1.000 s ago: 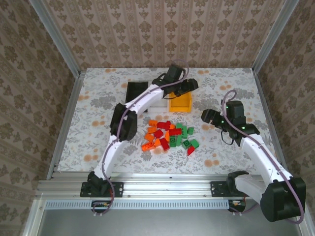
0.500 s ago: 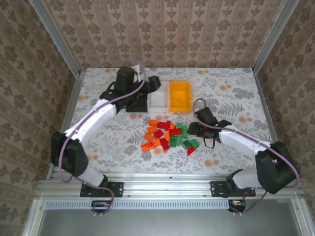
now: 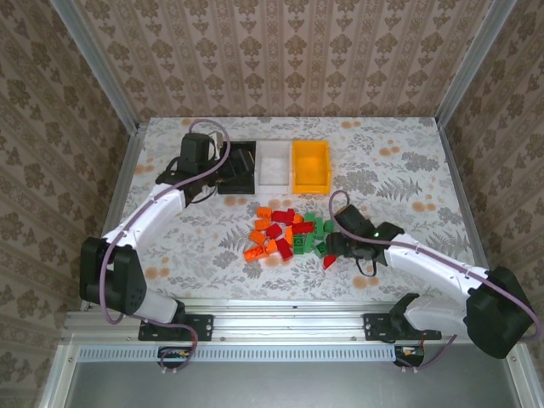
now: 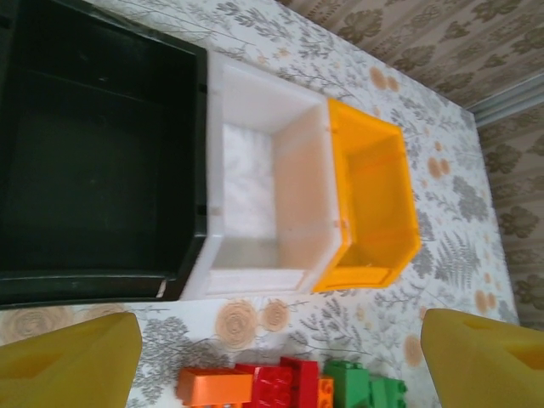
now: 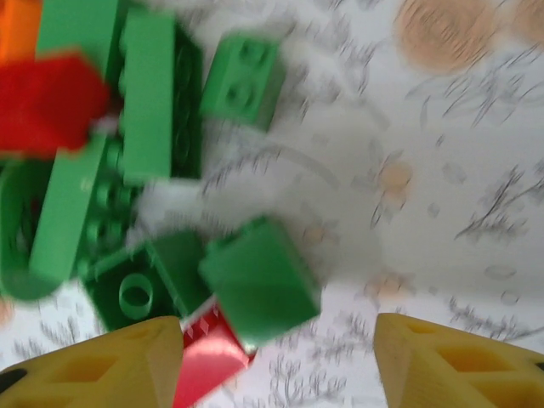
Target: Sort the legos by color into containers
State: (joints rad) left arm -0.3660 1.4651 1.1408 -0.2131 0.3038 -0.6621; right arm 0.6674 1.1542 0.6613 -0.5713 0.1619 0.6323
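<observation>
Nothing looks sorted: black bin [image 4: 93, 153], white bin [image 4: 255, 183] and yellow bin [image 4: 374, 204] at the far side sit empty, and the bricks [image 3: 289, 231] are heaped on the desk [image 3: 399, 161]. Left pincer [image 4: 280, 327] gapes wide by the black bin. Right pincer [image 5: 276, 327], parted, straddles a green brick [image 5: 259, 276].

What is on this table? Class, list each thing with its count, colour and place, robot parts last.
black bin: one, black, far side, left end of the row, looks empty
white bin: one, white, middle of the row, looks empty
yellow bin: one, yellow, right end of the row, looks empty
legos: about two dozen, orange, red and green, piled mid-table in front of the bins
table: one, floral pattern, under everything
left gripper: one, yellow fingers, open, by the black bin
right gripper: one, yellow fingers, open, over the green legos
</observation>
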